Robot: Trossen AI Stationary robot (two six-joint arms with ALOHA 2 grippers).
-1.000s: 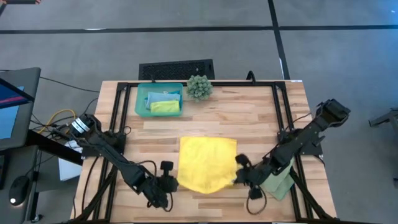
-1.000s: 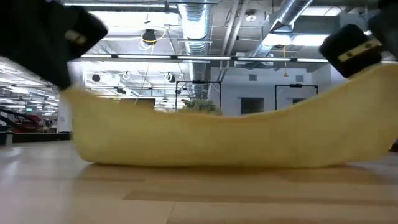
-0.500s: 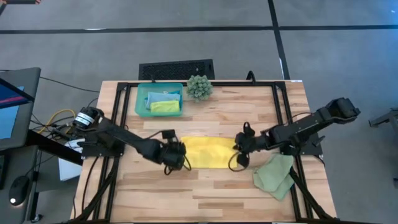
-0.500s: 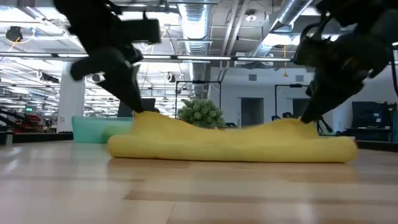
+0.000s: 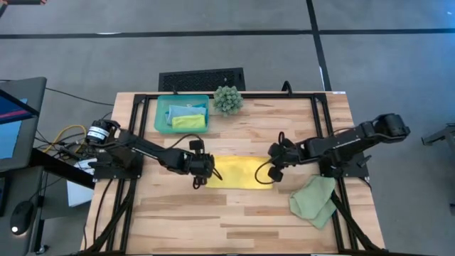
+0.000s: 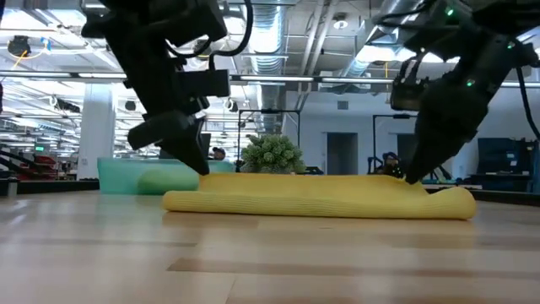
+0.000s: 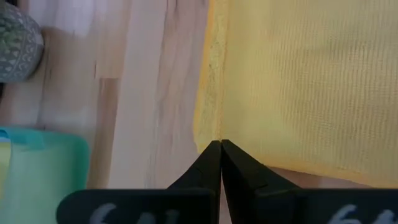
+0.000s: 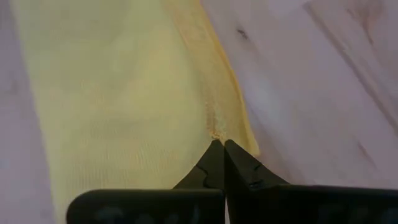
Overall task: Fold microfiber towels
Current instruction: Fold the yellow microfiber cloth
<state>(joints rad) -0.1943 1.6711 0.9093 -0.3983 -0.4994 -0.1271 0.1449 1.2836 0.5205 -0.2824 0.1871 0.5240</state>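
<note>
Carried yellow towel (image 5: 240,173) over into a flat fold; soft, limp; both tools, left tool (image 5: 201,173) and right tool (image 5: 274,171), pinched corners.

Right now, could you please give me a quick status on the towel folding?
Left gripper and right gripper shut on yellow towel, one at each end. Towel folded in half, flat on table. Nothing in the way.

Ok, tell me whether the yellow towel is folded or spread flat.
Folded: the yellow towel lies as a narrow doubled strip, its layered edge visible in the low view.
</note>
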